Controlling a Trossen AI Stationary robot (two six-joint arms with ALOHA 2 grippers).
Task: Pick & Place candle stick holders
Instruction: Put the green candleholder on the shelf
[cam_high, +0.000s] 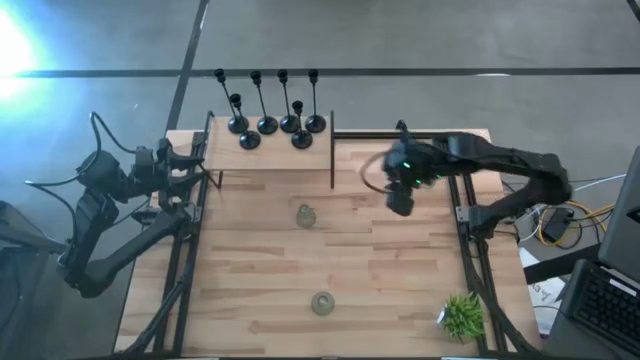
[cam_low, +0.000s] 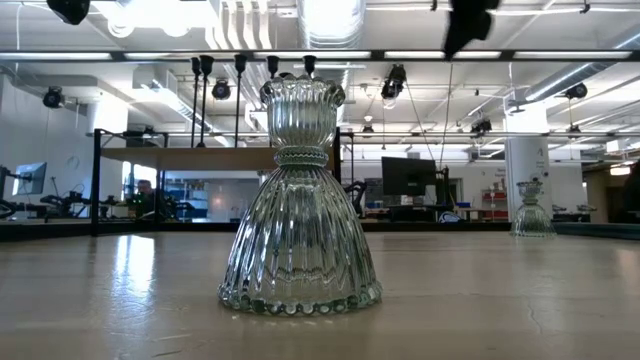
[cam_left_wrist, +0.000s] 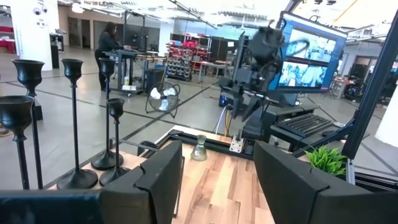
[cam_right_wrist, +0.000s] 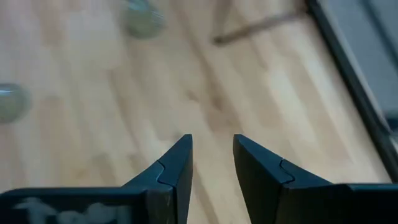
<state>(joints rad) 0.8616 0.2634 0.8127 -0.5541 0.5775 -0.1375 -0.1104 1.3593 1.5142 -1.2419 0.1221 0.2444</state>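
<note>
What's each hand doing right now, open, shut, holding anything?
Left hand: open, empty, parked at the table's left edge.
Right hand: open, empty, above bare table.

Six black candle stick holders (cam_high: 268, 110) stand upright in a cluster on my raised shelf at the far edge — thin stems, round bases. Two ribbed clear glass holders — one (cam_high: 306, 215) mid-table, the other (cam_high: 322, 302) nearer the front — stand upright, well apart.

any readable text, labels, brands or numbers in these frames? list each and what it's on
None can be read.
Right gripper: pale marks on the housing beside its open fingers, too blurred to read.
Monitor beyond the table: its screen shows pictures only, no legible words.
Glass candle holder, black candle holders and plant: no markings show.
</note>
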